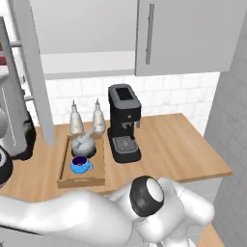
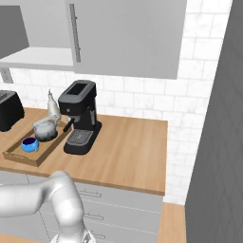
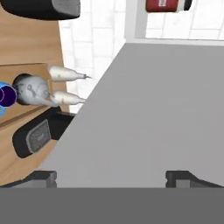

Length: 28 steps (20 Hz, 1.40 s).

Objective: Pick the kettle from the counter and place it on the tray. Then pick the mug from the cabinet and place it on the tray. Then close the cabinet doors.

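In the hand view the jaws (image 3: 111, 177) stand released at bottom centre against a grey cabinet door (image 3: 148, 113), kettle (image 3: 30, 89) and mug (image 3: 5, 96) far left.

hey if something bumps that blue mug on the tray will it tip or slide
The mug looks squat and rounded, so it would probably slide before it tips. It sits upright on the tray, whose low raised sides should stop it. The kettle stands close behind it, so a push that way would likely knock them together.

No readable text, labels or numbers anywhere — red item's (image 3: 162, 5) pale patch too blurred
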Motion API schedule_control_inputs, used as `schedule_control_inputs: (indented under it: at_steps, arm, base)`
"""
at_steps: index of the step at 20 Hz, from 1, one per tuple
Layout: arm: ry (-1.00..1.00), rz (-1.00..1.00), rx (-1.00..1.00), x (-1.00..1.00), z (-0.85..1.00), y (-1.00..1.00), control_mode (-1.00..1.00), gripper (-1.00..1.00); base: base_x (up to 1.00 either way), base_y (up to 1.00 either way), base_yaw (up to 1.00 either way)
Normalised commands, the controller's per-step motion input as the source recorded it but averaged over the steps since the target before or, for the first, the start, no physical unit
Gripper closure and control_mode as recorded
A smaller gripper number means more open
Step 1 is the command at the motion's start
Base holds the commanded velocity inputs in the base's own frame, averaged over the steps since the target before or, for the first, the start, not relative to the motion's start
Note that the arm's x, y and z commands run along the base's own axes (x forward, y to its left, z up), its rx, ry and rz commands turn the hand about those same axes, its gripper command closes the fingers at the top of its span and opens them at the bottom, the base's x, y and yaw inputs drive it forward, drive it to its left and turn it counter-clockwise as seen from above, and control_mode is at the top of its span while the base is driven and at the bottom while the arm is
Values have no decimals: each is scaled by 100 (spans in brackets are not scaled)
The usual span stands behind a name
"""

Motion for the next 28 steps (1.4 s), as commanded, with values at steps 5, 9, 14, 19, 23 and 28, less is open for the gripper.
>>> schedule_control_inputs:
  at_steps: [5, 9, 14, 19, 23, 28]
  arm:
    - [0, -13, -2, 35, 0, -73, -100, -100]
    - [-1, -10, 0, 43, -4, -78, -100, -100]
    - [-3, -7, 0, 53, -6, -80, -100, -100]
    - [-2, -4, 0, 63, -7, -78, -100, -100]
    - [-2, 0, 0, 69, -13, -82, -100, -100]
    - [-1, 0, 0, 76, -15, -82, -100, -100]
  base:
    - [0, 0, 0]
    - [0, 0, 0]
    - [0, 0, 0]
    - [0, 0, 0]
    - [0, 0, 0]
    - [0, 0, 0]
